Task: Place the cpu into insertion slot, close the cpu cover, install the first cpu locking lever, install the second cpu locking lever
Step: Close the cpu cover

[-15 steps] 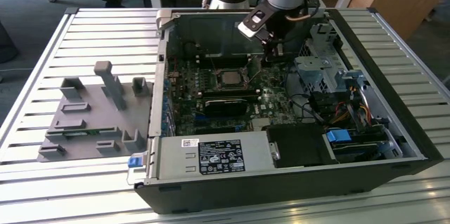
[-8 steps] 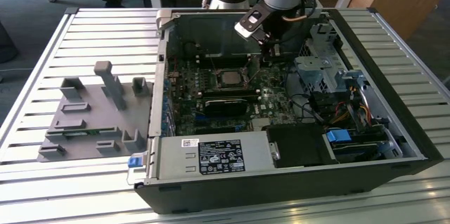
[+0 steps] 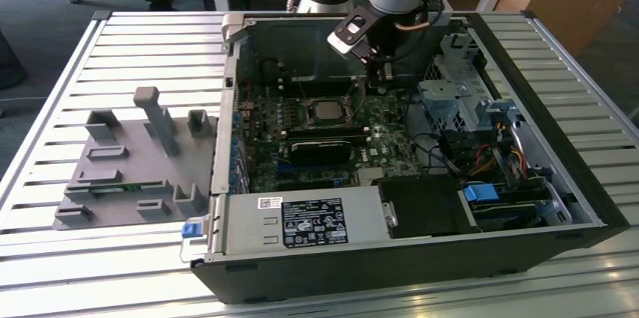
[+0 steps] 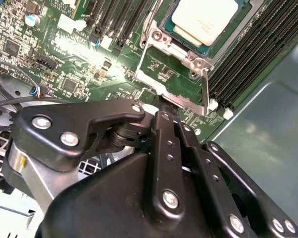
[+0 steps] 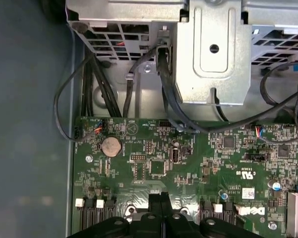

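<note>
The cpu (image 3: 325, 111) lies flat in the insertion slot (image 3: 305, 112) on the motherboard, with its pale metal face (image 4: 204, 19) up. The cpu cover (image 4: 205, 89) stands swung open off the slot, its cut-out frame tilted toward the gripper. My gripper (image 3: 375, 78) hangs inside the case just behind the slot, on the exterior view's right of it. Its black fingers (image 5: 155, 203) are pressed together, shut, with nothing visible between them. In the second wrist view the gripper (image 4: 161, 110) has its tips right at the cover's free edge; whether they touch it I cannot tell.
Long black memory slots (image 4: 248, 54) flank the slot. A black card (image 3: 325, 138) lies in front of it. A metal drive cage (image 5: 213, 49) and loose cables (image 5: 139, 74) crowd the case wall. A grey fixture plate (image 3: 130, 161) sits on the slatted table.
</note>
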